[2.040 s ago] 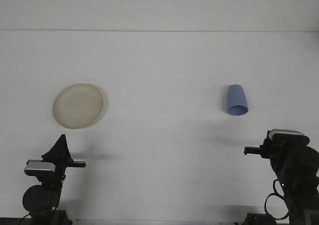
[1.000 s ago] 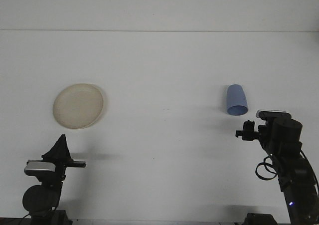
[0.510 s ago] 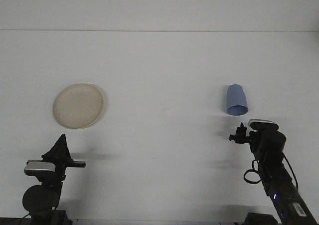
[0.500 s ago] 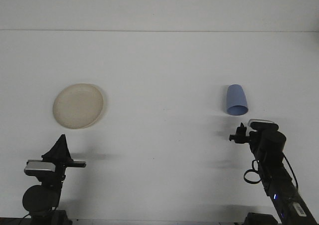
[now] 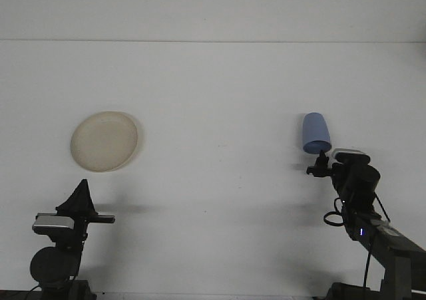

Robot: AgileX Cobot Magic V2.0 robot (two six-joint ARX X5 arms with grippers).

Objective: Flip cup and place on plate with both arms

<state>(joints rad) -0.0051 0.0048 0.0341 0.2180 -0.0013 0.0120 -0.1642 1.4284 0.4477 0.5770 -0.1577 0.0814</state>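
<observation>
Blue cup [image 5: 316, 133] lies just beyond the right claw [image 5: 321, 161], nearly touching.

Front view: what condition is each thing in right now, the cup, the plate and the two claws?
Blue cup: lying on its side, mouth toward the camera, not held.
Plate: flat on the table, nothing on it.
Right claw: just short of the cup's mouth.
Left claw: parked near the plate, holding nothing.

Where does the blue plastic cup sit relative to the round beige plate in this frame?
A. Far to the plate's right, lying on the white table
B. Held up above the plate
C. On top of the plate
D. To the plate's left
A: the blue plastic cup lies on its side on the white table, well right of the round beige plate, just beyond the right pincer.
</observation>
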